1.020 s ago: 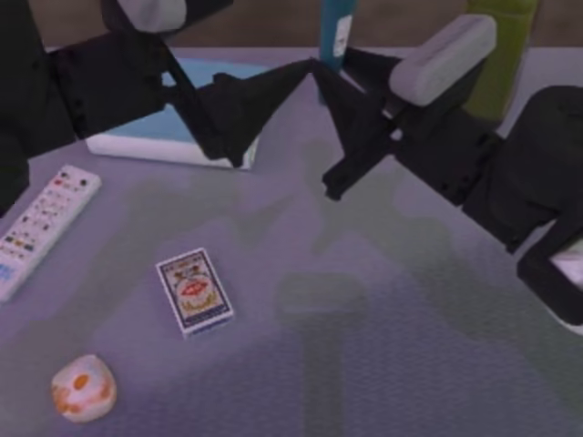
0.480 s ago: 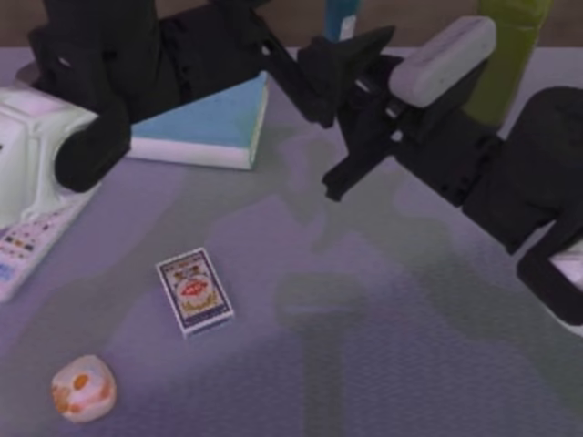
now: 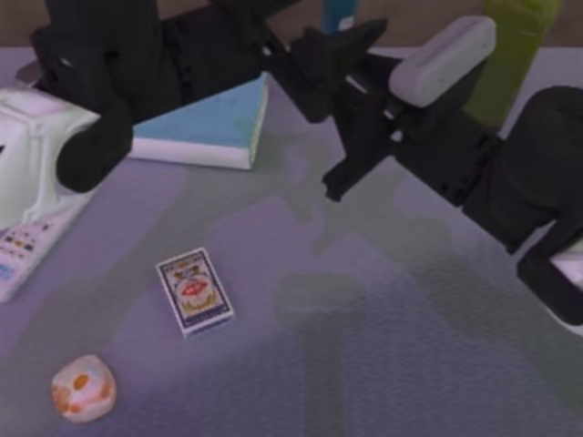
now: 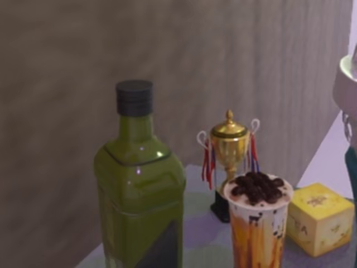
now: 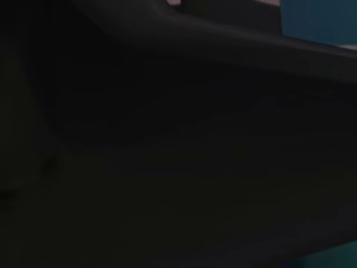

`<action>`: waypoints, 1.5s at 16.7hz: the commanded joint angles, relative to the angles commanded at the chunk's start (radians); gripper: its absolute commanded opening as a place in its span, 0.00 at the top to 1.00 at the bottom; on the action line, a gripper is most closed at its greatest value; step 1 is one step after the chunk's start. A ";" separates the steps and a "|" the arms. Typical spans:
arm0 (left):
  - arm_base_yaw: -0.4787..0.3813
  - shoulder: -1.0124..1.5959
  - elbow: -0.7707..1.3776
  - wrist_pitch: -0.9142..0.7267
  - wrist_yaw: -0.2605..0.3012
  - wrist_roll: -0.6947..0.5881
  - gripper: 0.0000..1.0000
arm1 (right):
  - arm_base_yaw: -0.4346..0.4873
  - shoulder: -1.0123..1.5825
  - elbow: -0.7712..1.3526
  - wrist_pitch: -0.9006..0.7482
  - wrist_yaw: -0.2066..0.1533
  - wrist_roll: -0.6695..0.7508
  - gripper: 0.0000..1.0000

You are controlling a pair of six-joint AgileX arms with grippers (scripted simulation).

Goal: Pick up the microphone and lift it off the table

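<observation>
Only the teal handle of the microphone (image 3: 339, 13) shows, upright at the rear edge of the purple-grey table (image 3: 383, 346). Its lower part is hidden behind black arm parts. My left arm reaches across the back from the left, and my left gripper (image 3: 332, 50) is right at the microphone. My right arm comes in from the right, with my right gripper (image 3: 342, 173) just in front of the microphone. I cannot tell whether either gripper touches it. The left wrist view looks past the microphone to other objects. The right wrist view is dark.
A blue book (image 3: 205, 123) lies at the back left and a white remote (image 3: 23, 241) at the left edge. A card box (image 3: 194, 291) and a round white-orange object (image 3: 82, 387) sit nearer the front. A green bottle (image 4: 139, 190), trophy (image 4: 228, 151), drink cup (image 4: 257, 223) and yellow box (image 4: 322, 218) stand at the back right.
My left arm swung up and across the back, uncovering the book and covering part of the remote. Its gripper then edged closer to the microphone. The right arm has not moved.
</observation>
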 joint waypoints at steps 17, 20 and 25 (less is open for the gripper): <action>0.000 0.000 0.000 0.000 0.000 0.000 1.00 | 0.000 0.000 0.000 0.000 0.000 0.000 0.92; 0.000 0.000 0.000 0.000 0.000 0.000 1.00 | 0.000 0.000 0.000 0.000 0.000 0.000 0.70; 0.000 0.000 0.000 0.000 0.000 0.000 1.00 | 0.000 0.000 0.000 0.000 0.000 0.000 0.32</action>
